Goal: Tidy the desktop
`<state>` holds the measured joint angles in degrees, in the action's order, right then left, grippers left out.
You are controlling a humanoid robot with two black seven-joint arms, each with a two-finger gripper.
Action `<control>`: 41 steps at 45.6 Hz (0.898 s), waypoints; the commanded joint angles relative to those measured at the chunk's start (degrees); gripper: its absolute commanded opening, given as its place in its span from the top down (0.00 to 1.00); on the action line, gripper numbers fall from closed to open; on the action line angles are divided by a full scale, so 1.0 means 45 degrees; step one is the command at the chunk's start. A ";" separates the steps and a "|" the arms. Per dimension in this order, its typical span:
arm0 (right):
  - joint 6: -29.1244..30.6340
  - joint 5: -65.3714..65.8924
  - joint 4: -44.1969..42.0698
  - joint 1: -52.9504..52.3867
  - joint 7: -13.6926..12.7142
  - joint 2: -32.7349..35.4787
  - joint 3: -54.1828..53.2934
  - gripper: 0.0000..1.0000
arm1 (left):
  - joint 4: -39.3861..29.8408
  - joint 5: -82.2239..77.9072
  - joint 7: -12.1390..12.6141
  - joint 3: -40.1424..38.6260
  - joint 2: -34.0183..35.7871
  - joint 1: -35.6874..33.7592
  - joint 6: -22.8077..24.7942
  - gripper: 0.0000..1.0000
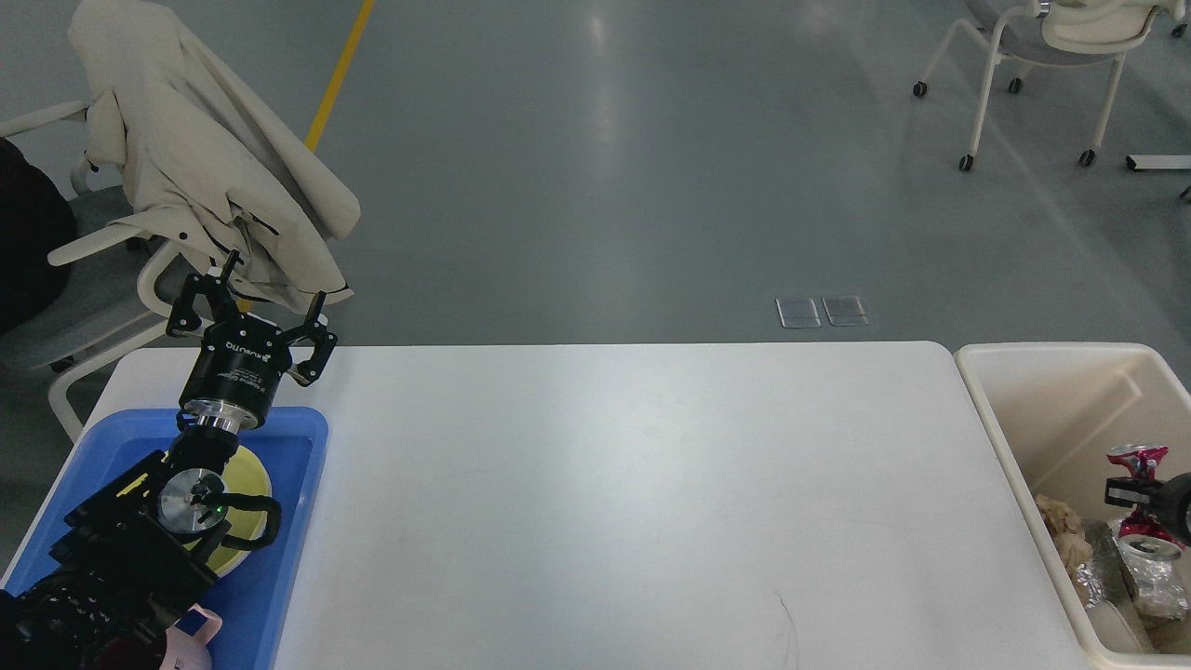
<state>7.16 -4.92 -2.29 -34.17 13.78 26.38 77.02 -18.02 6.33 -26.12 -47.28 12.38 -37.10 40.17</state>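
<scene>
Judging by how things lie now, the tidying looks nearly or wholly done. The white bench fills the middle of the view and its bare top carries nothing loose that I can see. At its left end sits a blue tray holding a yellow plate, partly hidden by the left arm. The left gripper is raised above the tray's far edge, its fingers spread wide and holding nothing. Just beside the bench's right end stands a cream bin with crumpled foil and paper inside. The right gripper barely shows over the bin, holding something red. Little seems left beyond drawing the arms back.
</scene>
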 commanded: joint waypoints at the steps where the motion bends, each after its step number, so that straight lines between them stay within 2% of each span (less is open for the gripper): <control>1: -0.0048 -0.0040 0.0078 0.0114 -0.0094 -0.0100 -0.0240 0.00 | 0.0001 -0.0001 0.0005 -0.0001 0.0002 0.0002 0.0000 0.00; 16: -0.0048 0.0019 0.0117 0.0192 -0.0094 -0.0023 -0.0298 0.00 | 0.0001 -0.0001 0.0005 -0.0001 0.0002 0.0002 0.0000 0.00; 22: -0.0107 -0.0273 0.0118 -0.0917 0.0140 0.0232 -0.0901 0.00 | 0.0001 -0.0001 0.0005 -0.0001 0.0002 0.0002 0.0000 0.00; 31: 0.0030 -0.1696 0.1266 -0.6108 0.0687 0.0349 -0.4745 0.00 | 0.0001 -0.0001 0.0005 -0.0001 0.0002 0.0002 0.0000 0.00; 36: 0.0031 -0.3766 0.3472 -0.9277 0.0513 0.0329 -0.8806 0.00 | 0.0001 -0.0001 0.0024 -0.0001 0.0002 0.0002 0.0000 0.00; 41: -0.0009 -0.4805 0.5271 -0.9672 0.0512 0.0212 -1.3414 0.00 | 0.0001 -0.0001 0.0024 -0.0001 0.0002 0.0002 0.0000 0.00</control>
<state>7.23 -21.51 13.11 -74.11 16.25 27.87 37.27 -18.02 6.33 -26.05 -47.28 12.39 -37.06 40.17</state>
